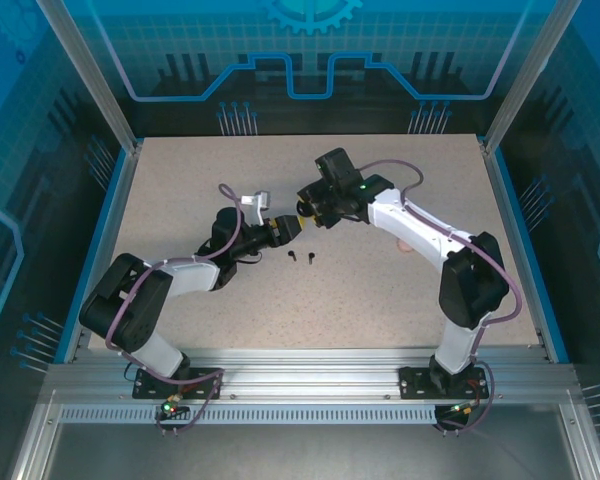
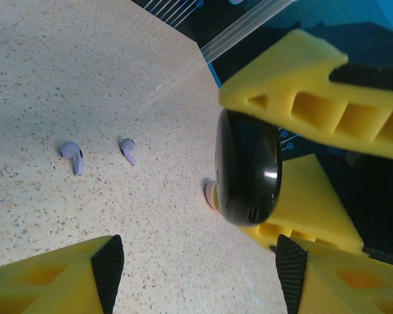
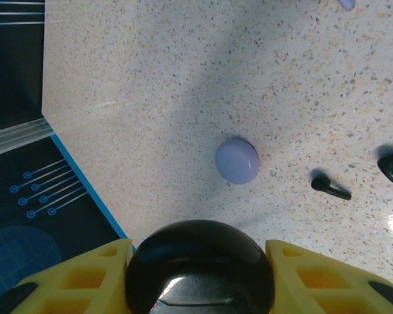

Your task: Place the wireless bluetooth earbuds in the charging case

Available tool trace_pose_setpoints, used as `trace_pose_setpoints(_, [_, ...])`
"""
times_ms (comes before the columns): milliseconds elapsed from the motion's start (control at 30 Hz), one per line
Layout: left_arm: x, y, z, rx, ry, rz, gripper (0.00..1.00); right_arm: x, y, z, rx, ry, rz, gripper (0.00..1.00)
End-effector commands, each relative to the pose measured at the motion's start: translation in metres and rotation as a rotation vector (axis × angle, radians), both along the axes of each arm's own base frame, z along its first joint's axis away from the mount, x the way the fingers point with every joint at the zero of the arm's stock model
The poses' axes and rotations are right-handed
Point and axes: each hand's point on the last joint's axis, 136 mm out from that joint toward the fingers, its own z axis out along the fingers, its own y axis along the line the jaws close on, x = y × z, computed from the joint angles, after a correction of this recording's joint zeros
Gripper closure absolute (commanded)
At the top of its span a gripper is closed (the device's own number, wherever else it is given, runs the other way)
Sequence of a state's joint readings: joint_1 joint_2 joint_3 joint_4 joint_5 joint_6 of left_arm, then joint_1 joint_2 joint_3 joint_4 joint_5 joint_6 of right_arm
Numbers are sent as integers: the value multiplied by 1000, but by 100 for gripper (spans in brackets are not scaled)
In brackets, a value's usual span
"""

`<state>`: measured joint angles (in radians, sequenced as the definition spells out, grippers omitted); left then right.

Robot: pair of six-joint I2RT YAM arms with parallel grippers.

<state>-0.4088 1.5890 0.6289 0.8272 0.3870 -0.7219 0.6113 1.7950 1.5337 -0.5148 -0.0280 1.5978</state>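
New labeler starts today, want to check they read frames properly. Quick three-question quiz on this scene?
1. True or false: the right arm's jaws are clamped on the black case.
2. How many lavender earbuds lie on the table in the left wrist view? A) none B) two C) four
3. What colour is the round case lying on the table in the right wrist view?

Key: 1 true; 2 B; 3 lavender.
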Motion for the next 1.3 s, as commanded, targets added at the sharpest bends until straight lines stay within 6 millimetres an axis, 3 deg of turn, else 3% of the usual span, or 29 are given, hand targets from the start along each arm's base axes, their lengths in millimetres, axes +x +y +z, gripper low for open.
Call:
trace_pose_setpoints(0, [15,-2,31,-48,-83,34,32,-1,14,6,14,-3,12,62])
trace_pose_setpoints(267, [27,0,37,-72,-96,76,31,-4,20,9,26,-7,25,63])
trace_pose_setpoints(967, [41,3,34,-155,-83,149,65,-8,24,14,51,-6,23,64])
trace_pose_setpoints(1267, [42,3,36,-181,-81,175,83,-9,17,12,63,-10,-46,64])
